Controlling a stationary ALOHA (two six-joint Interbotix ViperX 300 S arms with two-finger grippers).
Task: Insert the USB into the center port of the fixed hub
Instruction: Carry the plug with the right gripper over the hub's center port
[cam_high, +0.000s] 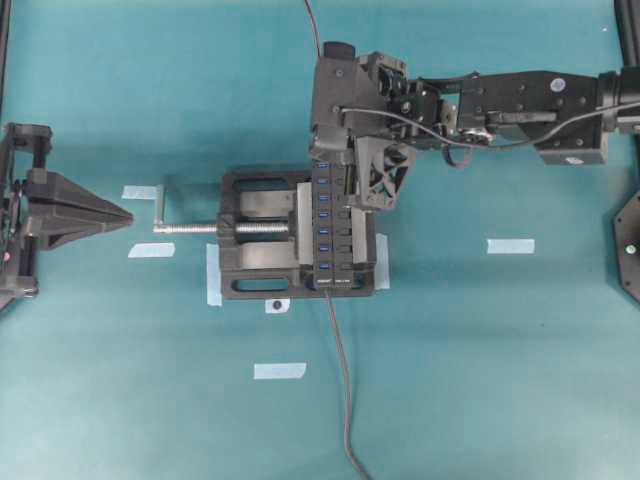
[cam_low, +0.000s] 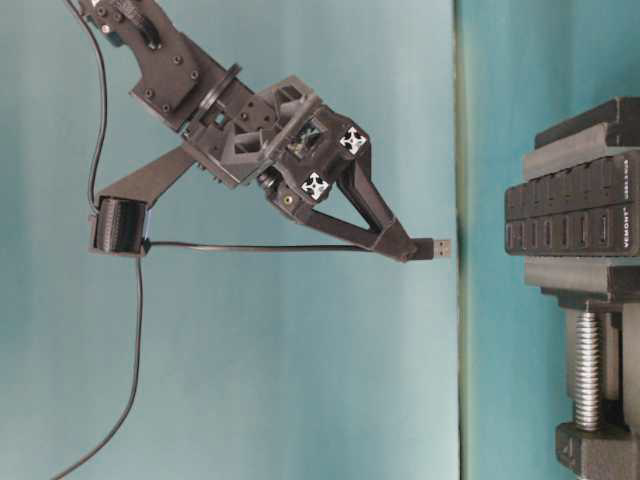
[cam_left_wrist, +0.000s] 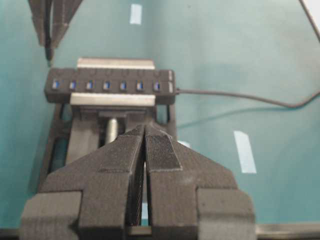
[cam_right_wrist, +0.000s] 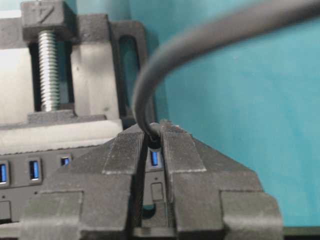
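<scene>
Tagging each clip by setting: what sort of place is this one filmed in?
Most likely a robotics lab bench set up for a test: a plain teal table marked with tape strips, a black vise clamping the fixed hub, and two robot arms facing it.

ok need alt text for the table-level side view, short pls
The right gripper holds the USB level in its fingers, the plug's metal tip pointing at the fixed hub across a gap. The hub sits clamped in a black vise with a silver screw, and the plug's thin cable trails back along the arm against a teal background.
</scene>
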